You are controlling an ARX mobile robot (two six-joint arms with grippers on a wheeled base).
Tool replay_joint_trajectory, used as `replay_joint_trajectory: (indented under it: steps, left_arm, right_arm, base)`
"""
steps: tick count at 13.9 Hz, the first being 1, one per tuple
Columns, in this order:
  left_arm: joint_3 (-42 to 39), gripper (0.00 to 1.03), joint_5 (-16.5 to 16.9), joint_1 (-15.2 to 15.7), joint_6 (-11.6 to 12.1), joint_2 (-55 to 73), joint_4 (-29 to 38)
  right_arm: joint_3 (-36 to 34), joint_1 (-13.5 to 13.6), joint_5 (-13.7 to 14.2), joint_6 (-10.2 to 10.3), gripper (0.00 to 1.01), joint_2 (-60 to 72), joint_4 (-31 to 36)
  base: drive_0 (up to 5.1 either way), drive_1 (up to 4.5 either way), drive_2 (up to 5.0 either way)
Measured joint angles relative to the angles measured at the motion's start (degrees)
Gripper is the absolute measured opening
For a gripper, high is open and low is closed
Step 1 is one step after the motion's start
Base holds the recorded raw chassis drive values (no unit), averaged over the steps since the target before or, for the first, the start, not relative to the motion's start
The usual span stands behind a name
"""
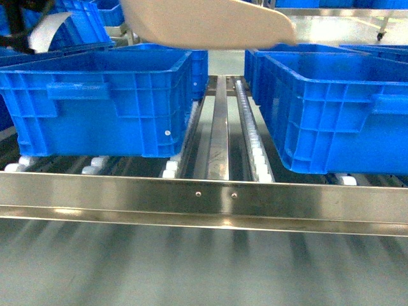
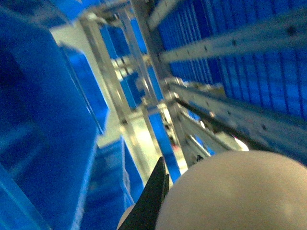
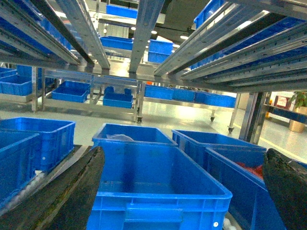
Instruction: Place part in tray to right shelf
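Note:
The beige part (image 1: pixel 210 22) hangs at the top of the head view, above the gap between two blue crates on the right shelf (image 1: pixel 204 197). In the left wrist view the part's rounded beige body (image 2: pixel 235 191) fills the lower right. My left gripper (image 2: pixel 160 187) is shut on it, and only one black finger (image 2: pixel 151 206) shows. My right gripper (image 3: pixel 184 153) is open, its two dark fingers (image 3: pixel 62 201) wide apart with nothing between them, facing an empty blue crate (image 3: pixel 158 182). The part is in view. Neither gripper shows in the head view.
A blue crate (image 1: pixel 95 102) sits at the left and another (image 1: pixel 331 115) at the right on white rollers (image 1: pixel 258 153), behind the steel front rail. A crate with red items (image 3: pixel 249 170) lies to the right in the right wrist view. Upper rack rails (image 3: pixel 139 33) run overhead.

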Motion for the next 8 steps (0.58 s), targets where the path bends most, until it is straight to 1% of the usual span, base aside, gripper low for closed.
replay_joint_trajectory:
  steps: [1, 2, 3, 4, 5, 6, 7, 8]
  left_arm:
    - [2.40, 0.12, -6.27, 2.43, 2.49, -0.83, -5.09]
    - [5.62, 0.12, -14.25, 4.70, 7.82, -0.81, -9.88]
    - [7.89, 0.12, -20.61, 5.79, 13.14, -0.24, -10.21]
    - [10.32, 0.12, -25.77, 5.95, 20.22, 0.26, -8.81]
    - [12.02, 0.12, -28.68, 5.33, 26.80, 0.48, -5.53]
    - [12.87, 0.12, -29.38, 4.63, 32.74, 0.50, -3.10]
    - [13.22, 0.12, -29.40, 4.37, 36.09, 0.63, -2.80]
    - [13.22, 0.12, -29.33, 4.28, 37.09, 0.70, -2.78]
  right_arm:
    - [0.00, 0.00, 0.00, -0.02, 0.98, 0.00, 0.00]
    - [0.00, 0.00, -0.02, 0.00, 0.98, 0.00, 0.02]
    - [0.00, 0.00, 0.00, 0.00, 0.98, 0.00, 0.00]
    - [0.00, 0.00, 0.00, 0.00, 0.98, 0.00, 0.02]
    - [0.00, 0.00, 0.00, 0.00, 0.98, 0.00, 0.02]
    - [0.00, 0.00, 0.00, 0.00, 0.98, 0.00, 0.02]
    - [0.00, 0.00, 0.00, 0.00, 0.98, 0.00, 0.02]
    - [0.00, 0.00, 0.00, 0.00, 0.98, 0.00, 0.00]
  base:
    - [0.0, 0.00, 0.0]
    - [0.0, 0.00, 0.0]
    - [0.0, 0.00, 0.0]
    - [0.0, 0.00, 0.0]
    - [0.0, 0.00, 0.0]
    - [0.0, 0.00, 0.0]
    - [0.0, 0.00, 0.0]
    - [0.0, 0.00, 0.0]
